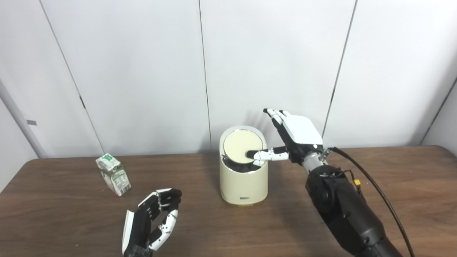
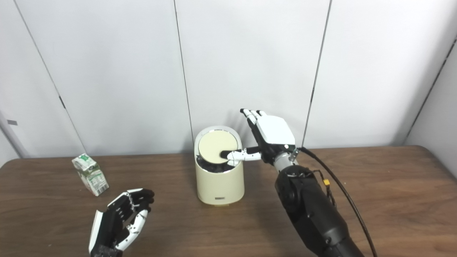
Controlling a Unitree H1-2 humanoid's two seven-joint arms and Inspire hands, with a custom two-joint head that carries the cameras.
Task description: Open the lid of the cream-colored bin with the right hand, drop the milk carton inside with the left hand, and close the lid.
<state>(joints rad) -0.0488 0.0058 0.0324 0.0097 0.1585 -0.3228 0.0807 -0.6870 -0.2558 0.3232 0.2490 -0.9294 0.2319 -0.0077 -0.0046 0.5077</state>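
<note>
I saw the right hand point(image 1: 298, 137) spread beside the cream-colored bin point(image 1: 244, 178), its thumb point(image 1: 264, 155) laid across the tilted lid point(image 1: 242, 146), fingers pointing up behind. My left hand point(image 1: 153, 219) hung loosely curled over the table point(image 1: 392, 200), holding nothing. The milk carton point(image 1: 113, 174) stood just beyond it, to its left.

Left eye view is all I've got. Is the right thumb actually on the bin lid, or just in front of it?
Observer: The right eye view agrees. The thumb of the right hand lies on the lid, near its right edge.
Operator: Is the lid opening?
Observer: It is tilted, and a dark gap shows under its near edge inside the bin.
Operator: And the left hand?
Observer: The left hand is loosely curled and empty. The milk carton stands apart, beyond it.
</note>
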